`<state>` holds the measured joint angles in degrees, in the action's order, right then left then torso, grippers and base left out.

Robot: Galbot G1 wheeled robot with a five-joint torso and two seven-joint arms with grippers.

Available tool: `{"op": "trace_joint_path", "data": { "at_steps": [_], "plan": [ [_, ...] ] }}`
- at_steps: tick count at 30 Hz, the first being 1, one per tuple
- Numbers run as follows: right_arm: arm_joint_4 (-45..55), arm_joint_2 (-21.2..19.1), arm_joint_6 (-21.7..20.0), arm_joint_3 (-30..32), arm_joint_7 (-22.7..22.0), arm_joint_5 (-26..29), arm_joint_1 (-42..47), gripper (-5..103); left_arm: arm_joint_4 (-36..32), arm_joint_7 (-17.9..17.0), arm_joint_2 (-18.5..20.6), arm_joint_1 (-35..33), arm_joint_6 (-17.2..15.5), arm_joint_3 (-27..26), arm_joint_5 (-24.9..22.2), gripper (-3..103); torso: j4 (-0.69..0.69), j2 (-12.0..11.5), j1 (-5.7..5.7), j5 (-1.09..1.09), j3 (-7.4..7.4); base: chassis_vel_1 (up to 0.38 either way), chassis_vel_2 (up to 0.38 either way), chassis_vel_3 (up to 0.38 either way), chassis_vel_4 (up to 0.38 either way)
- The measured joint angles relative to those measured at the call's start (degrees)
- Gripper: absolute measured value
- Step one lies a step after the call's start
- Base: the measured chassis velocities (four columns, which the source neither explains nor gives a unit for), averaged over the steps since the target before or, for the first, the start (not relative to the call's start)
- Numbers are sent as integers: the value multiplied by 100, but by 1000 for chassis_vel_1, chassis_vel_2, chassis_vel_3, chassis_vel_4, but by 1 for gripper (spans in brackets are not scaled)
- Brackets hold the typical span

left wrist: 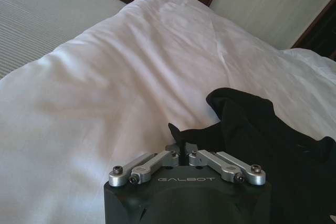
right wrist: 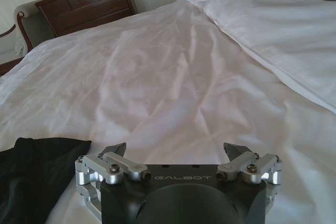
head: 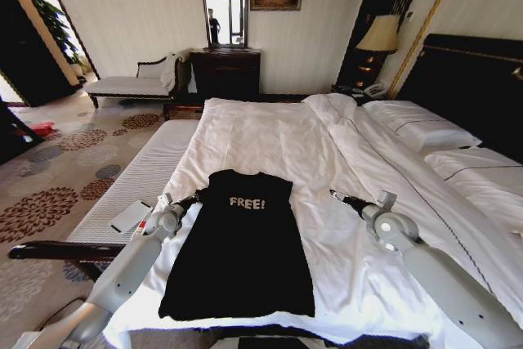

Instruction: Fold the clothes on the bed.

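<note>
Left pincer [left wrist: 181,157]: fingers closed together, pinching the edge of the black short-sleeved cotton T-shirt [head: 241,247] with white "FREE!" lettering. Right pincer [right wrist: 176,150]: fingers spread wide, holding nothing, above the duvet. T-shirt lies flat, lower centre of the head view, on the large white-duveted bed [head: 278,136].

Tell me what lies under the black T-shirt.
The black T-shirt lies flat on the bed's white duvet, which shows all round it. The duvet directly beneath is covered. The left gripper pinches its sleeve edge; the right gripper hovers open beside it.

Black T-shirt [head: 241,251] with white lettering; white bed [head: 270,140].
</note>
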<state>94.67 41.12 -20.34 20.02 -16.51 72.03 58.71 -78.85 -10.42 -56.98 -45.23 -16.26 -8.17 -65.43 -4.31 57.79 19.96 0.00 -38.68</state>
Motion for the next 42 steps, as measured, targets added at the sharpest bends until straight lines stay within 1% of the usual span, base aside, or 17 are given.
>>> {"op": "trace_joint_path", "data": {
  "at_steps": [1,8,13,14,15,17,24,28,30,34,39,42],
  "plan": [
    [-10,6,0,-5,4,-2,-8,100,0,-17,0,-3,6,-11,1,2,0,0,0,0,0,0,0,0,0],
    [-30,44,1,-32,23,-27,-29,100,13,-87,82,-2,66,-182,-12,2,0,0,0,0,0,0,0,0,0],
    [-36,73,5,-32,43,-60,-25,100,-203,-146,220,-214,105,-503,-85,2,-1,0,0,0,0,0,0,0,0],
    [-36,73,5,-32,43,-60,-25,100,-203,-146,220,-214,105,-503,-85,2,-1,0,0,0,0,0,0,0,0],
    [-36,81,6,-32,45,-63,-24,100,-248,-132,237,-289,110,-588,-36,2,0,0,0,0,0,0,0,0,0],
    [-47,107,9,-32,54,-85,-17,100,-341,-20,257,-524,170,-848,304,2,1,0,0,0,0,0,0,0,0],
    [-101,83,23,-100,99,-129,-44,100,-611,121,314,-989,277,-1114,571,2,1,0,0,0,0,0,0,0,0],
    [-114,63,27,-126,114,-127,-69,100,-625,124,226,-1038,359,-1149,657,2,0,0,0,0,0,0,0,0,0],
    [-117,34,28,-145,127,-127,-75,100,-624,82,128,-1038,408,-1168,676,2,-1,0,0,0,0,0,0,0,0],
    [-139,-6,28,-152,154,-123,-89,100,-602,25,61,-1039,488,-1175,741,2,-1,0,0,1,0,0,0,0,0],
    [-183,29,37,-149,177,-136,-77,100,-540,-61,59,-929,565,-1122,826,2,1,0,0,0,0,0,0,0,0],
    [-195,61,48,-124,201,-166,-38,100,-686,-130,132,-764,573,-968,883,2,1,0,0,1,0,0,0,0,0]
  ]
}}
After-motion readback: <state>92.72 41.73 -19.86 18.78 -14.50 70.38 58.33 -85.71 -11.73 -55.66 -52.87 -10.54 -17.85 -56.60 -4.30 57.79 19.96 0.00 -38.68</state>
